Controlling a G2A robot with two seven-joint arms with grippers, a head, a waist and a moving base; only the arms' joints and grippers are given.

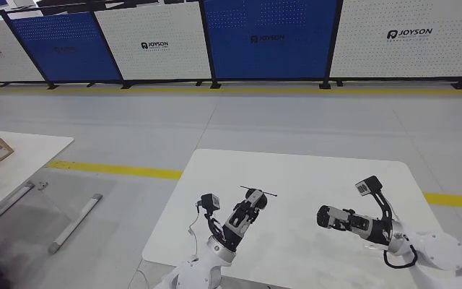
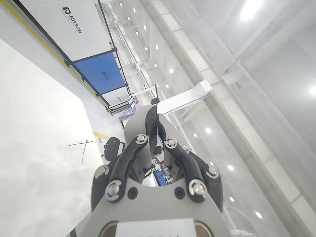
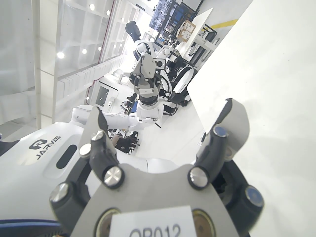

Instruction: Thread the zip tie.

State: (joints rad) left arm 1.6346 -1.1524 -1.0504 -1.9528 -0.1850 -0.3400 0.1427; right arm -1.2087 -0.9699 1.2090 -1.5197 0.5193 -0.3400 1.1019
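A thin black zip tie (image 2: 156, 92) is pinched across the pads of my left gripper (image 2: 154, 110), which is shut on it. Its small square head sits just past the fingertips. In the top view the zip tie (image 1: 268, 193) shows as a dark line sticking out both sides of the left gripper (image 1: 255, 195), held above the white table (image 1: 303, 173). My right gripper (image 1: 321, 217) hovers to the right, pointing at the left one, a clear gap apart. In its wrist view the right gripper (image 3: 164, 114) is open with nothing between its fingers, and the left gripper (image 3: 145, 75) faces it.
Two thin dark lines (image 2: 82, 146) lie crossed on the table (image 2: 37, 99); I cannot tell if they are spare ties or shadows. A second white table (image 1: 29, 155) stands at the left, with blue and white panel walls (image 1: 267, 36) behind.
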